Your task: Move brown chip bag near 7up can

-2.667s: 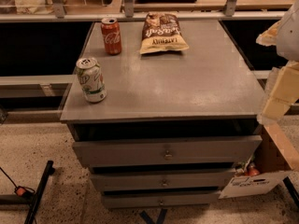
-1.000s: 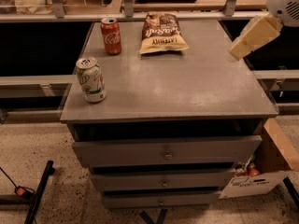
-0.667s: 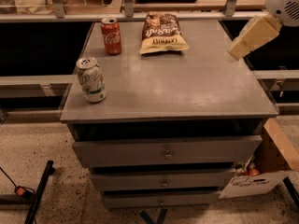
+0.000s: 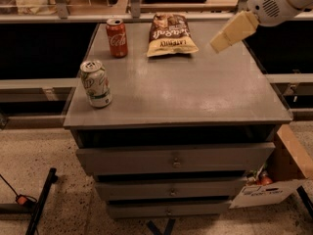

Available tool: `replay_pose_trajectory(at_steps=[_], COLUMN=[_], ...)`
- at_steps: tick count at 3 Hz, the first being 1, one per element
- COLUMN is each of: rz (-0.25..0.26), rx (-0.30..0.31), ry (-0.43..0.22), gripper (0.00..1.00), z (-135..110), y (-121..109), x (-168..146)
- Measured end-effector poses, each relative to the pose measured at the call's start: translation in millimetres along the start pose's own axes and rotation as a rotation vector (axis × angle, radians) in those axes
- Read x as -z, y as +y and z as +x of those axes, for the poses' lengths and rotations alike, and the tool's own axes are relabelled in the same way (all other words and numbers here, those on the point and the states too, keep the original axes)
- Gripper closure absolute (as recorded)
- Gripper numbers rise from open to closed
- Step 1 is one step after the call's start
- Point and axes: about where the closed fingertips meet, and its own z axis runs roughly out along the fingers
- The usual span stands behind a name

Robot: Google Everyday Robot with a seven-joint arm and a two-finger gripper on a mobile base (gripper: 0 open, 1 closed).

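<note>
The brown chip bag [image 4: 171, 35] lies flat at the back middle of the grey cabinet top [image 4: 195, 92], dark brown above with a cream band below. The 7up can [image 4: 96, 83] stands upright near the front left edge. My gripper [image 4: 221, 40] comes in from the upper right on a white arm, hovering above the back right of the top, to the right of the bag and apart from it. It holds nothing that I can see.
A red cola can [image 4: 117, 37] stands at the back left, left of the bag. The cabinet has drawers [image 4: 173, 159] below. A cardboard box [image 4: 274, 180] sits on the floor at the right. A black stand leg [image 4: 41, 199] lies at the lower left.
My gripper has moved left, from over the right edge in toward the bag. The bag and both cans have not moved.
</note>
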Motion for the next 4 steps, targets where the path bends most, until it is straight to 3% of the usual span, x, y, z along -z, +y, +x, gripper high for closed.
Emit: replay_pose_trajectory(at_steps=[1, 2, 3, 4], rz=[-0.021, 0.013, 0.058, 0.058], rx=[-0.146, -0.239, -0.254, -0.253], ry=[-0.074, -0.144, -0.209, -0.209], gripper=[0.0, 0.0, 0.0, 0.0], z=[-20.1, -39.8, -54.5, -54.6], y=[-7.3, -7.7, -21.1, -21.0], x=[-50.7, -94.8, -91.9, -92.1])
